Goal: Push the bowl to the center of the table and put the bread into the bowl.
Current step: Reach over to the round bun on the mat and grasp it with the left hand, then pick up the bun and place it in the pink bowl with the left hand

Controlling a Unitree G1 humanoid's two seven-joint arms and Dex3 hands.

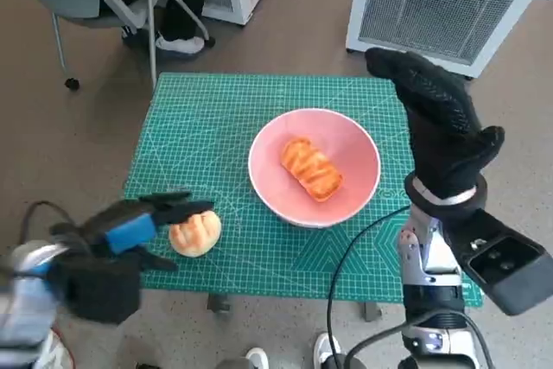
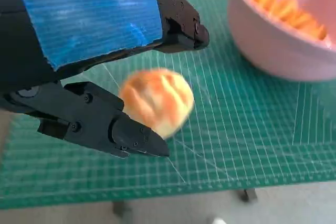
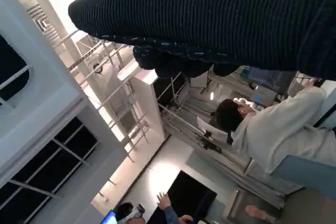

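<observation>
Straddling the bread roll (image 1: 195, 232) — left hand (image 1: 130, 232), fingers apart.

Looks like lab or office: white vented equipment cabinets (image 1: 436, 6), wheeled chair (image 1: 95, 6), green cutting mat (image 1: 199, 127), seated person (image 3: 273, 129).

— Where does the head view look from?
— High up, steeply down on the green mat (image 1: 216, 118), both arms rising from below.
— And the left wrist view?
— Close behind the left hand (image 2: 89, 40), low over the mat (image 2: 236, 129). Both catch the pink bowl (image 1: 314, 168) (image 2: 273, 51) and the bun (image 1: 195, 232) (image 2: 157, 100).
— The right wrist view?
— Behind the glove (image 3: 220, 19), facing out into the room, sharing neither bowl nor bun with them.
</observation>
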